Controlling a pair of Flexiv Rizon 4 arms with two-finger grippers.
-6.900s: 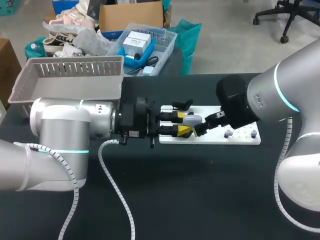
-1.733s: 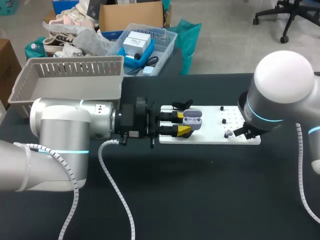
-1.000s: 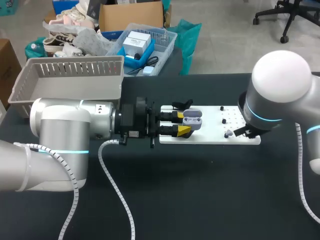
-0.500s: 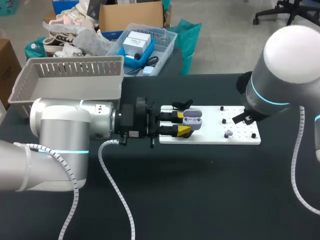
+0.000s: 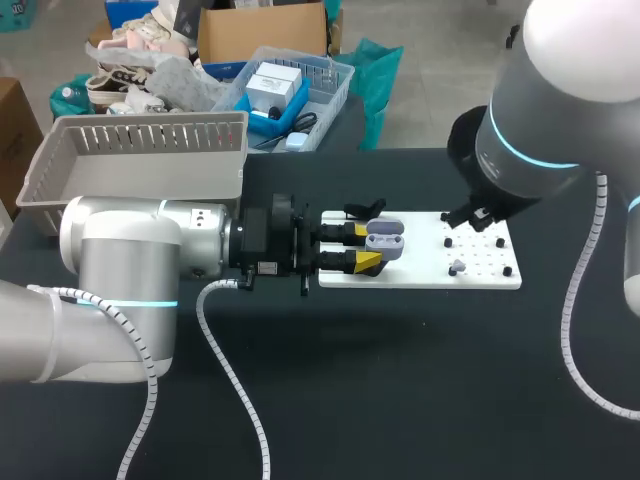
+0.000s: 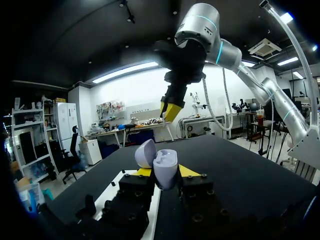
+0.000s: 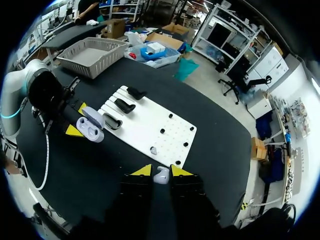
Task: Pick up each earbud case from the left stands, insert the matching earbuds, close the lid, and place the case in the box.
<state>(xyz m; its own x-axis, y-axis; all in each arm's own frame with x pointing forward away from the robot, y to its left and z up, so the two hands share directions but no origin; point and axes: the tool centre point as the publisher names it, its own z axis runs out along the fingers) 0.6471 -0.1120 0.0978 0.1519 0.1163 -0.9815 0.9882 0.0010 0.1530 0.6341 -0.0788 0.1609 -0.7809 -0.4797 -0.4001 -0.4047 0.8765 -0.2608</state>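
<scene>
At the case (image 5: 385,240) itself, L gripper (image 5: 368,247) is clamping it from both sides, holding it just over the board (image 5: 480,278). The lid is standing open and the wells are facing up. Its long axis seems to be running out along L fingers, i.e. lengthwise w/ the board.

Near the case, further along the board, a 2nd earbud (image 5: 457,267) is sitting loose.

Well apart from the case and above it, R gripper (image 7: 161,171) is pinching an earbud (image 7: 161,176) btw its tips. From there the case is lying down and across the board, toward L side, wells showing to R wrist cam. So R is probably needing to drop and cross, lining the bud up w/ one well.

Farthest from the case, behind L arm, the box (image 5: 140,122) is waiting.
</scene>
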